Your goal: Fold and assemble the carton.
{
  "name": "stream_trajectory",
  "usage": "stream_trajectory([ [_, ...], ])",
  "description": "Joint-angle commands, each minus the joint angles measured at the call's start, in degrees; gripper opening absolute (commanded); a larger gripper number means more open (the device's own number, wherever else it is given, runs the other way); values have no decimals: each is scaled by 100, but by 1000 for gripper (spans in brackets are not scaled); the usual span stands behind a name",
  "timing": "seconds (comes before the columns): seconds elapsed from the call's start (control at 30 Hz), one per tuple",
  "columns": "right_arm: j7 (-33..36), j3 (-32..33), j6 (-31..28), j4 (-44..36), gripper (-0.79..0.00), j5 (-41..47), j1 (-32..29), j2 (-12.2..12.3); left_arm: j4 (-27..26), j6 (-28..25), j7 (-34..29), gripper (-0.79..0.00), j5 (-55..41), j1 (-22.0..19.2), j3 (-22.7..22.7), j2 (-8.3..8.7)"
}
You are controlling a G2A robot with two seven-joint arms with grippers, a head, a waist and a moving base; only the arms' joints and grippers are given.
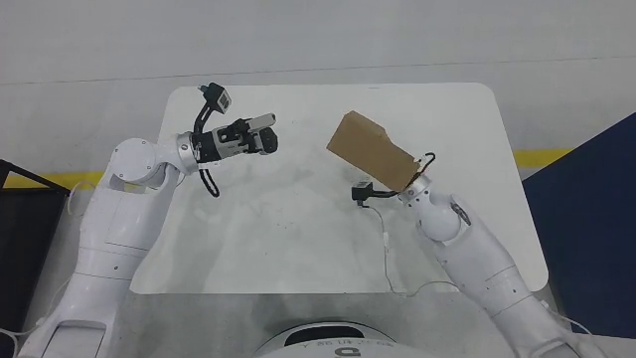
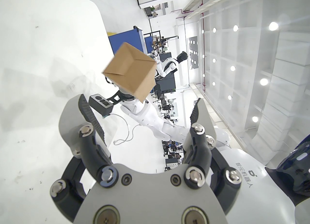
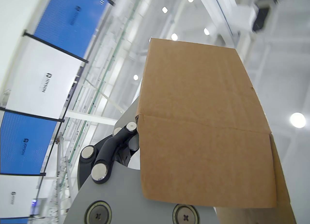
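- White table (image 1: 298, 239) with rounded corners, beneath both arms.
- Carton (image 1: 370, 147) held above it, tilted, clamped at one end by right gripper (image 1: 409, 181).
- Left gripper (image 1: 268, 137) well apart from carton, jaws spread, holding nothing.
- Best done slowly: approach the facing end flaps squarely (seemingly folded in already), then press without crushing.

Brown cardboard carton (image 1: 370, 147): matt, creased.
White table top (image 1: 298, 249): smooth, scuffed, slight sheen.
Left gripper (image 2: 140, 100): brushed metal, black ribbed pads (image 2: 90, 114).
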Motion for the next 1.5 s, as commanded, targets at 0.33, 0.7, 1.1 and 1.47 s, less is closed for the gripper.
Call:
stream_trajectory([
  [0.33, -336, 406, -1063, -933, -785, -596, -297, 81, 0, 0, 0, 0, 0, 0, 0, 0],
  [0.7, -4303, 1020, -4039, -1622, -785, -1249, 370, 264, 0, 0, 0, 0, 0, 0, 0, 0],
  [1.1, -7945, -85, -4910, -1369, -265, -3273, 1822, 205, 0, 0, 0, 0, 0, 0, 0, 0],
  [1.47, -7446, 388, -5408, -210, -425, -691, 2223, -69, 0, 0, 0, 0, 0, 0, 0, 0],
])
